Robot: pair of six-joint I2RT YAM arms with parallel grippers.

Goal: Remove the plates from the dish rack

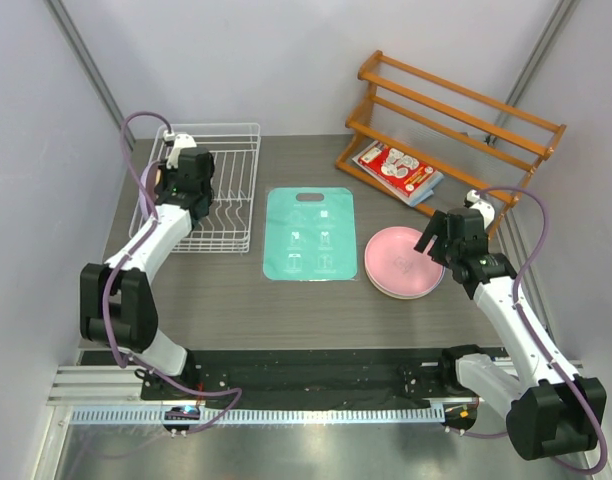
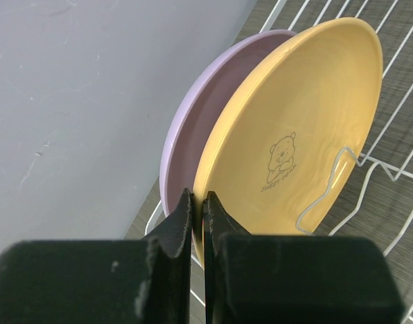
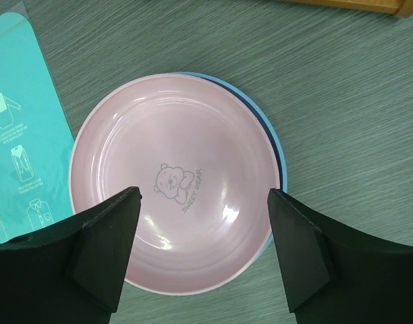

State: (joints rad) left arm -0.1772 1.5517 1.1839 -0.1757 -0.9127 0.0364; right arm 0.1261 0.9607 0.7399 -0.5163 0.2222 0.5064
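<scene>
- While the left jaws are pinching together on the lower rim of the yellow plate (image 2: 308,135), that plate is standing on edge in the dish rack (image 1: 236,190), at about ten o'clock on the table (image 1: 236,300).
- A lilac plate (image 2: 193,128) is leaning just beside it, on its nine o'clock side, also in the rack.
- The right jaws are hanging wide apart, gripping nothing, over the pink plate (image 3: 159,121), which is lying on a blue plate (image 3: 277,158) at about four o'clock on the table, beside the teal mat (image 3: 17,135).
- Judging by this, two plates are lying unloaded and two are waiting; the yellow one is looking next to go.
</scene>
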